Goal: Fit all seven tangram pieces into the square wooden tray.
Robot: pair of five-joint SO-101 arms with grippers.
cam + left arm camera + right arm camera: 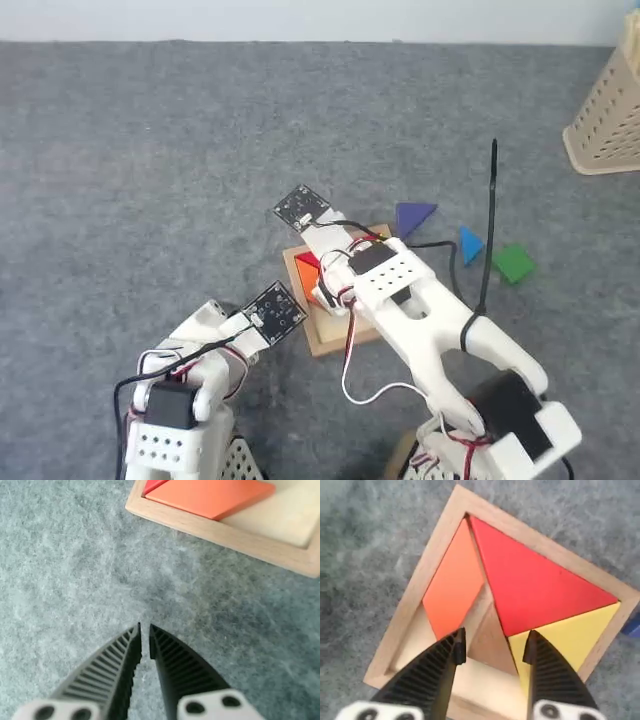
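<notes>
Left gripper: tips all but touching, empty, over grey mat just short of tray.
Right gripper: spread wide, empty, above tray.
In tray: orange piece, red triangle, yellow triangle.
Beyond, on mat: purple triangle, blue triangle, green square.

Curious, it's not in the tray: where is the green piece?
In the high view, the green piece lies on the carpet right of the wooden tray, beside the blue triangle.
</notes>
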